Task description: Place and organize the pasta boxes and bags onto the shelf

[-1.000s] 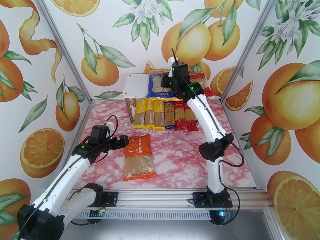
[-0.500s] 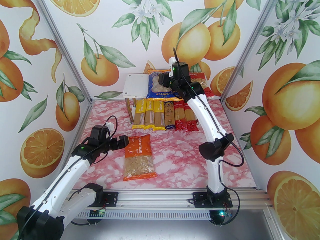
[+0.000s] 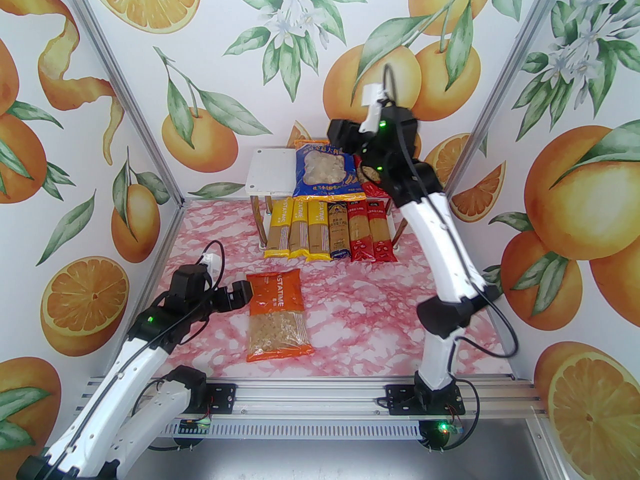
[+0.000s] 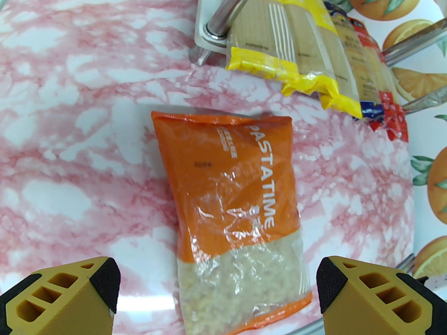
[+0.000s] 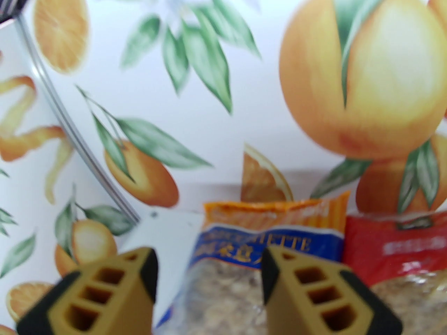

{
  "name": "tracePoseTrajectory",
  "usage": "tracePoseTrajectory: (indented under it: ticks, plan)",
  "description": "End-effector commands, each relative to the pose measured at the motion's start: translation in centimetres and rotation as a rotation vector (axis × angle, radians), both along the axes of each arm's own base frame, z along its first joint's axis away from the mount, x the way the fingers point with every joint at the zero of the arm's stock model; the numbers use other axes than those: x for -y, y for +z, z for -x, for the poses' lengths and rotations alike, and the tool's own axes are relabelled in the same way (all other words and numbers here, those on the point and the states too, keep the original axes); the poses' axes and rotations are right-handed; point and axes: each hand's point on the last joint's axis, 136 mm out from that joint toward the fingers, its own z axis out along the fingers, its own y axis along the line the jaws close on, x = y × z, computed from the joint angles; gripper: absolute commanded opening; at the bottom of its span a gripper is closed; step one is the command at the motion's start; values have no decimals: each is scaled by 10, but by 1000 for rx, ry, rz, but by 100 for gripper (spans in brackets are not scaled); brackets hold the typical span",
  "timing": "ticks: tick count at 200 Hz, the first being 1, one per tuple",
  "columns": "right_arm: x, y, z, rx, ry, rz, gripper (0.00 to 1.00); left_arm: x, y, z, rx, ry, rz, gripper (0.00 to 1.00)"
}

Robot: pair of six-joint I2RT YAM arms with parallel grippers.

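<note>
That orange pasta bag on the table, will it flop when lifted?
Probably floppy: the orange pasta bag holds small loose pasta in crinkled film, so it may sag. The glossy plastic looks slippery. Lying flat, it shouldn't roll.

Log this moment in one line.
left claw open beside orange bag on table | right claw open above blue bag on shelf

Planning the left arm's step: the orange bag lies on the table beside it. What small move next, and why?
Probably lower the left gripper onto the orange bag and close. Its jaws stand open with the bag framed between them, flat on the table, and the shelf has bare top board left of the blue bag.
</note>
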Motion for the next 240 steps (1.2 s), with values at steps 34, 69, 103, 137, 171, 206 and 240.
tracePoseTrajectory:
  ticks: [34, 69, 103, 137, 171, 206, 240]
  plan:
    - [28, -74, 114, -134, 8, 234, 58, 23, -38, 29, -97, 5, -21, 97]
    - [55, -174, 193, -354, 16, 312, 58, 45, -50, 36, -103, -3, -80, 97]
    - [75, -263, 247, -608, 57, 293, 54, 67, -58, 32, -106, 7, -100, 98]
    - [75, -330, 270, -769, 92, 269, 55, 86, -66, 17, -124, 14, -132, 100]
    - [67, -352, 268, -792, 115, 267, 59, 96, -68, -3, -120, 45, -219, 100]
    - [63, -359, 265, -781, 134, 301, 63, 110, -80, -11, -173, 72, -218, 100]
    - [66, -362, 263, -765, 128, 323, 64, 113, -100, -6, -260, 82, -253, 100]
